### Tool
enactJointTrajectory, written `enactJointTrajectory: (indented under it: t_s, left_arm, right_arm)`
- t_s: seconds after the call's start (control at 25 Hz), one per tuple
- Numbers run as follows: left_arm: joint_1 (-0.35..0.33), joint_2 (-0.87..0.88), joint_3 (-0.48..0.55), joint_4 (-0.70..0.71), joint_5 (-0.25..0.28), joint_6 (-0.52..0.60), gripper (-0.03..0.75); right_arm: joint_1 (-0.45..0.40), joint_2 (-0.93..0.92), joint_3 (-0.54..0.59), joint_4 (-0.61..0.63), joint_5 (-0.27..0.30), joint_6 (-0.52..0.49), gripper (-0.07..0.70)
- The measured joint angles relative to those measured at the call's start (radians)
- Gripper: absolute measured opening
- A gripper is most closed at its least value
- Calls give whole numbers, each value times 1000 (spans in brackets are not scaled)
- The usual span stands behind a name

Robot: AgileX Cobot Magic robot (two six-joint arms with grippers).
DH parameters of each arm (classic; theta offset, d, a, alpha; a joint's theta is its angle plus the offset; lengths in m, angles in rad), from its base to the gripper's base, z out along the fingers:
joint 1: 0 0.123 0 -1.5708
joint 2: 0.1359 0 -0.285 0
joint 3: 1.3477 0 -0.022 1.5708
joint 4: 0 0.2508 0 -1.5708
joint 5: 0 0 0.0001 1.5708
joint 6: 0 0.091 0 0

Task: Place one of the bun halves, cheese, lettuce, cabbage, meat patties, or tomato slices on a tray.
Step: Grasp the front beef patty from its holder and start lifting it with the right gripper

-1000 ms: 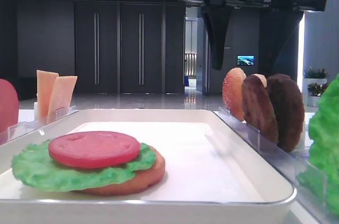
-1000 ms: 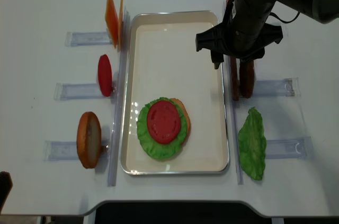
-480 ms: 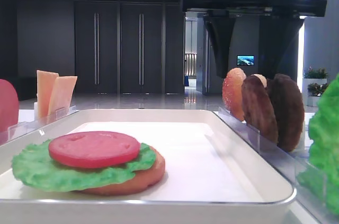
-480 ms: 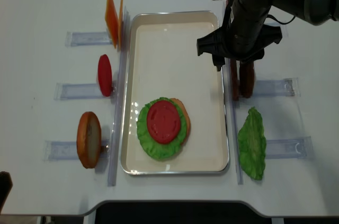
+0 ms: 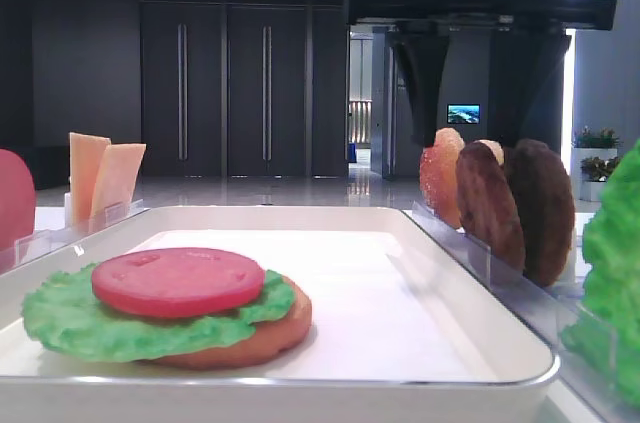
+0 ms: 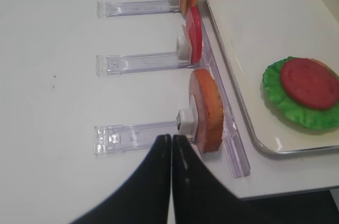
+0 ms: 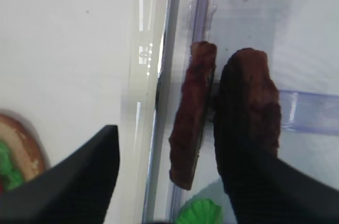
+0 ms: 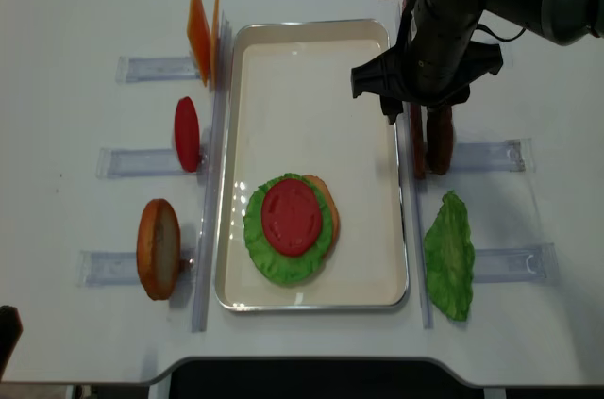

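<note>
Two dark brown meat patties stand on edge in a clear rack right of the white tray. My right gripper hangs open just above them. In the right wrist view the nearer patty sits in the gap, well clear of the left finger. The right finger overlaps the other patty. On the tray a tomato slice lies on lettuce over a bun half. My left gripper is shut and empty beside another bun half.
Left of the tray, clear racks hold cheese, a tomato slice and a bun half. A loose lettuce leaf stands in the right-hand rack near the front. A speckled bun half stands behind the patties.
My right gripper has come down a little over the patties, and its jaws have narrowed slightly. The left gripper and the food have not moved.
</note>
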Motion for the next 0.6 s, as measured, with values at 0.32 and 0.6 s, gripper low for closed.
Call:
enactJointTrajectory:
  t_s: [0.32,0.6]
  left_arm:
    - [0,0,0,0,0,0,-1]
    - [0,0,0,0,0,0,-1]
  right_arm:
    - [0,0,0,-10,-10,0,402]
    - [0,0,0,-10,-22,0,402]
